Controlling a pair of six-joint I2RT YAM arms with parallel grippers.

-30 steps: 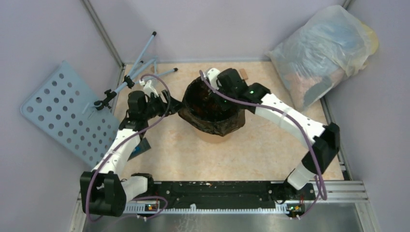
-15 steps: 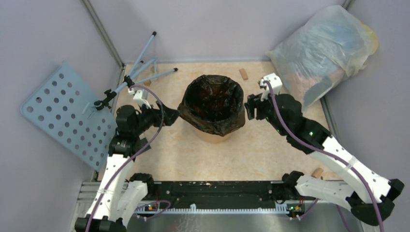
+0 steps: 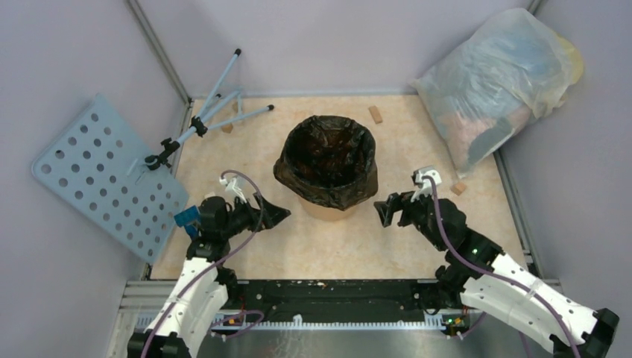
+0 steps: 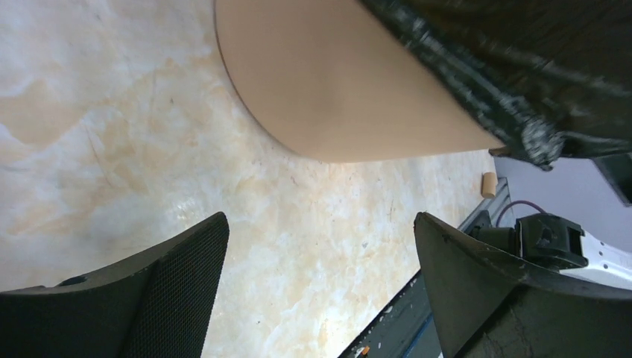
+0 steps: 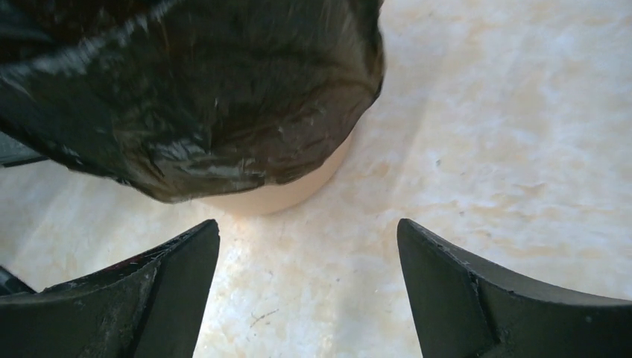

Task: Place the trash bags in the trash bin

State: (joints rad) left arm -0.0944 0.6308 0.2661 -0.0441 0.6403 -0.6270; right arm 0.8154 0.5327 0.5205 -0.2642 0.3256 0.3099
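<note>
Both pincers sit low over the table [image 3: 253, 153], one on either side of the orange bin [image 3: 329, 212]. The left pincer [image 3: 276, 213] is spread wide with nothing between its fingers. Just ahead of it I see the bin's bare lower wall, near but not touching. The right pincer [image 3: 382, 211] gapes just as wide and carries nothing. In its wrist view the bin stands ahead and off toward the left finger, clear of both tips. The black trash bag [image 3: 328, 153] lines the bin with its mouth open upward. Its crinkled edge is folded out over the rim and hangs down the wall, above and ahead of both pincers. Far beyond the right pincer leans a stuffed translucent bag [image 3: 498, 74].
</note>
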